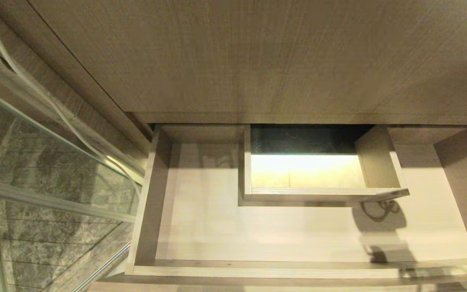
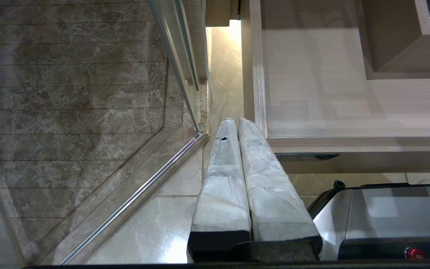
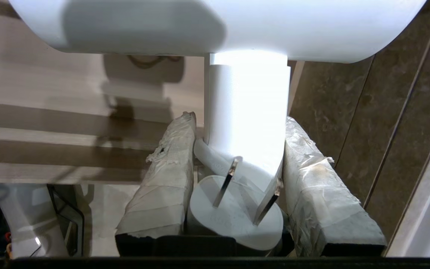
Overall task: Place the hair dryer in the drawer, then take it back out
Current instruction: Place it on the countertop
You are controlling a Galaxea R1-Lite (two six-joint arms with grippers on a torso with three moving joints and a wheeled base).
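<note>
Head view, drawer: the drawer point(image 1: 201, 227) stands pulled out under the wood-grain cabinet front point(image 1: 258, 56); its floor is bare apart from shadows near the right front corner.
Head view, cut-out: a boxed rectangular cut-out point(image 1: 322, 194) sits in the rear middle, lit from below.
Head view, arms: neither gripper shows here.
Head view, surroundings: a glass shower panel point(image 1: 35, 162) and marble tiles lie to the left.
Left wrist view, left gripper: the left gripper point(image 2: 237, 127) hangs beside the drawer's outer front corner, above the floor tiles point(image 2: 155, 224), its two wrapped fingers point(image 2: 222, 179) pressed together with nothing between them.
Right wrist view, right gripper: the right gripper point(image 3: 237, 149) clamps the slim handle of the hair dryer point(image 3: 248, 108) between its wrapped fingers point(image 3: 162, 179).
Right wrist view, hair dryer: the fat white barrel lies crosswise beyond the fingertips, held above the drawer's front edge; its two-pin plug point(image 3: 233, 213) rests between the fingers.
</note>
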